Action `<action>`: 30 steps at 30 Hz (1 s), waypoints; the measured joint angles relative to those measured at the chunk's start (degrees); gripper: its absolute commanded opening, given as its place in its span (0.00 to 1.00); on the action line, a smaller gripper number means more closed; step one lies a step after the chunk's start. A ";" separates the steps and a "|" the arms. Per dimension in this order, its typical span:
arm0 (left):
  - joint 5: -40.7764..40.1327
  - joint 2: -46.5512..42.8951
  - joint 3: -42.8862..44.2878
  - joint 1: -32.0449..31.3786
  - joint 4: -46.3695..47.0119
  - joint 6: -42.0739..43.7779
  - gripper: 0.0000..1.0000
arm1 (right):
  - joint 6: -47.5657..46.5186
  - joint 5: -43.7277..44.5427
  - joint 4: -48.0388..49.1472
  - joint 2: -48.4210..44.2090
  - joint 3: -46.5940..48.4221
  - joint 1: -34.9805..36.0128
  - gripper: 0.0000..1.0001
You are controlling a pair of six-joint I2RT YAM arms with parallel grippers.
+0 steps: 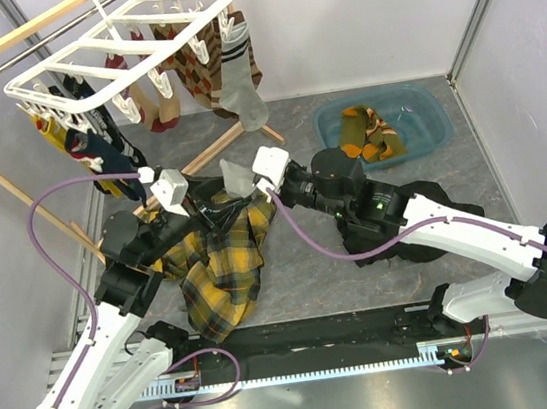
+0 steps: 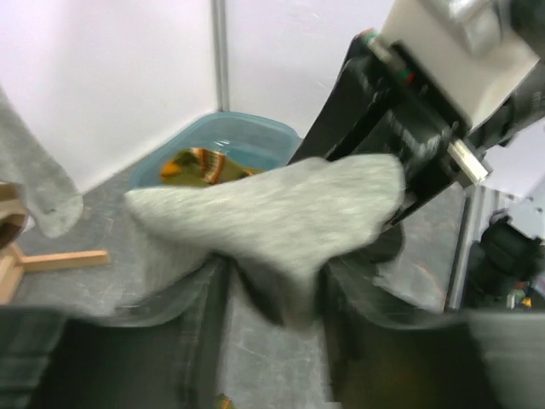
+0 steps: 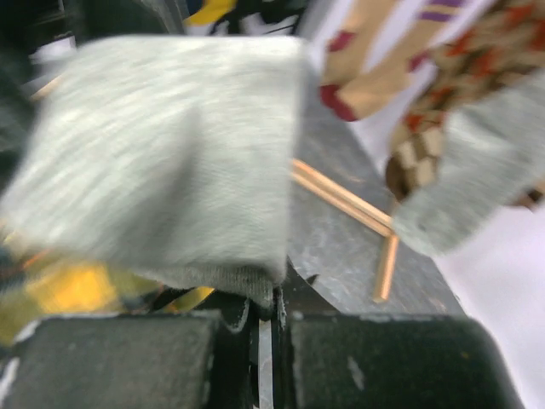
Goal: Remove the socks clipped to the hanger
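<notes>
The white grid hanger (image 1: 122,48) hangs at the upper left with several socks clipped under it: navy and mustard ones (image 1: 83,139), brown argyle ones (image 1: 197,68) and a grey sock (image 1: 240,83). My right gripper (image 1: 251,187) is shut on the edge of a loose grey sock (image 1: 238,176), seen close in the right wrist view (image 3: 170,162) with the gripper (image 3: 274,294) pinching its hem. My left gripper (image 1: 211,208) is open; in the left wrist view the sock (image 2: 272,213) droops between its spread fingers (image 2: 277,332).
A blue basin (image 1: 432,103) at the back right holds orange-olive socks (image 1: 365,132). Yellow plaid cloth (image 1: 221,262) lies under the grippers. A black garment (image 1: 404,238) lies under the right arm. The wooden rack's foot (image 3: 341,196) runs nearby.
</notes>
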 measured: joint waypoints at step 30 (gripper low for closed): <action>-18.93 -3.76 -0.61 0.02 -0.22 -0.31 0.99 | 29.35 19.96 -0.39 22.05 4.42 -45.00 0.48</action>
